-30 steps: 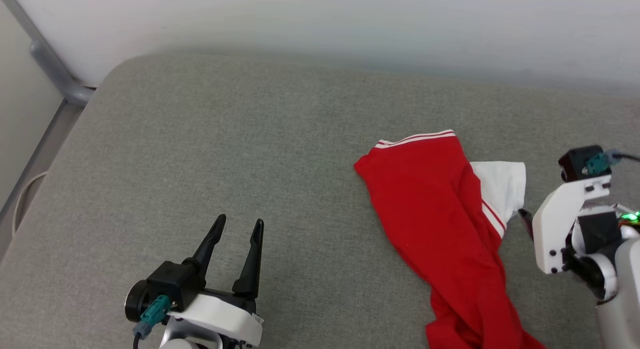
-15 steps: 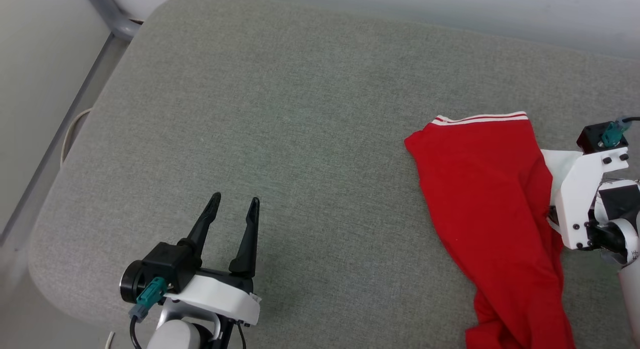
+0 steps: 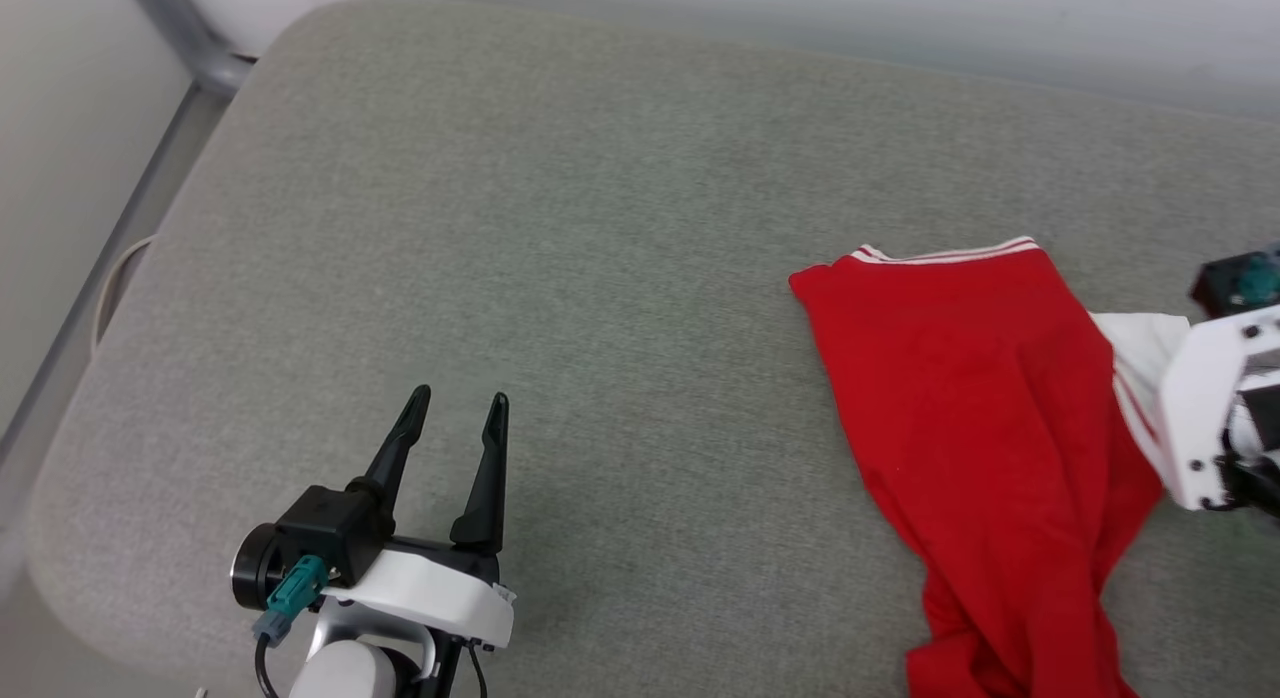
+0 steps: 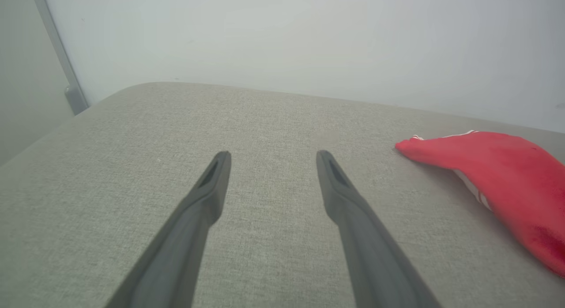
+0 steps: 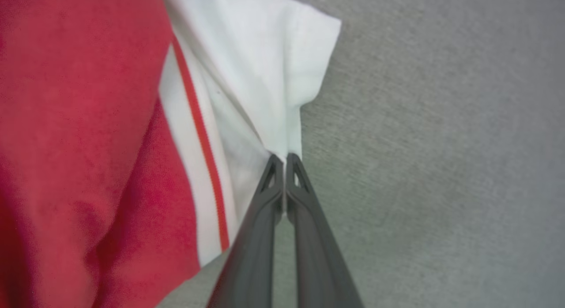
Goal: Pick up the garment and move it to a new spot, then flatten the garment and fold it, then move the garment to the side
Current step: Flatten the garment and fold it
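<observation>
Right claw pinching the garment's white sleeve

The right claw [image 5: 285, 160] is closed tight on the edge of the white sleeve [image 5: 265, 56] of the red garment [image 3: 960, 398], which lies crumpled on the right side of the grey cushion [image 3: 600, 228]. The left claw [image 3: 457, 400] hovers with fingers spread wide and empty over bare cushion, well apart from the garment.

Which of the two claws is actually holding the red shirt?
The right gripper: its fingers are pinched shut on the white sleeve of the garment. The left gripper stands open over the grey cushion, apart from it.
</observation>
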Controlling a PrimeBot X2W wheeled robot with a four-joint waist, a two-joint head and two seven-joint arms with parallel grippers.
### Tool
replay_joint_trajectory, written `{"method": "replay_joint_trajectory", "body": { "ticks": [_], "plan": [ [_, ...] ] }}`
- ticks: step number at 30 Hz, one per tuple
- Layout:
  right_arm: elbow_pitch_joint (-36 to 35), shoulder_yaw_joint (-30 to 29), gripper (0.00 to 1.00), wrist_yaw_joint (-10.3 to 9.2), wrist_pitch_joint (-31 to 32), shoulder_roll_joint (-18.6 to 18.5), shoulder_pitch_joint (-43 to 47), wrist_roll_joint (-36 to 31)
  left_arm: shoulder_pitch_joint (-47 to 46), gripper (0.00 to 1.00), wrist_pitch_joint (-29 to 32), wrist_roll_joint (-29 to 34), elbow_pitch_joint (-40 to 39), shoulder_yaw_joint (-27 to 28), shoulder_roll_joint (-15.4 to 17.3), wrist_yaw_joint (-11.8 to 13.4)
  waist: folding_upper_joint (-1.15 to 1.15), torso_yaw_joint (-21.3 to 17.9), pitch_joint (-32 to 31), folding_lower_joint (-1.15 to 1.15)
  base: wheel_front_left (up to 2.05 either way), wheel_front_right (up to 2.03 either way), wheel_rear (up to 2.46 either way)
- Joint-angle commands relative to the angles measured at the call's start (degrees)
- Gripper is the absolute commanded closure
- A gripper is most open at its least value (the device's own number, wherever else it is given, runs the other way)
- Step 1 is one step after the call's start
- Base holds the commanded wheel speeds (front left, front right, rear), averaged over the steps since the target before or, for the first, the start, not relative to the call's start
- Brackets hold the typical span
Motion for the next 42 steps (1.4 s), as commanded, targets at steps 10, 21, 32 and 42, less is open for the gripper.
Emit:
{"method": "replay_joint_trajectory", "body": {
  "ticks": [10,21,32,42],
  "plan": [
    [-2.3,-6.2,1.00,-0.09,-2.0,-9.2,2.6,-2.3,-0.5,0.00,-0.2,0.8,-0.7,0.9,-0.2,-0.3,0.00,-4.8,-0.6,-0.01,0.00,0.00,0.00],
    [2.3,-19.3,1.00,-0.10,-8.4,-11.3,4.1,-15.4,-1.8,0.00,-0.2,1.0,-0.5,0.8,-0.4,-0.3,0.00,-5.8,0.8,-0.01,0.00,0.00,0.00],
    [4.3,-21.5,0.00,-0.10,-22.0,-2.9,1.2,-16.2,-1.6,0.00,-0.2,1.0,0.0,0.1,0.4,-0.4,0.00,-8.1,-1.8,-0.01,0.00,0.00,0.00],
    [-6.3,-15.3,0.00,-0.09,-44.1,5.2,5.8,-6.3,0.4,0.00,-0.2,-1.7,0.6,-1.3,0.6,-0.4,0.00,-12.6,-7.3,-0.01,0.00,0.00,0.00]
  ]
}}
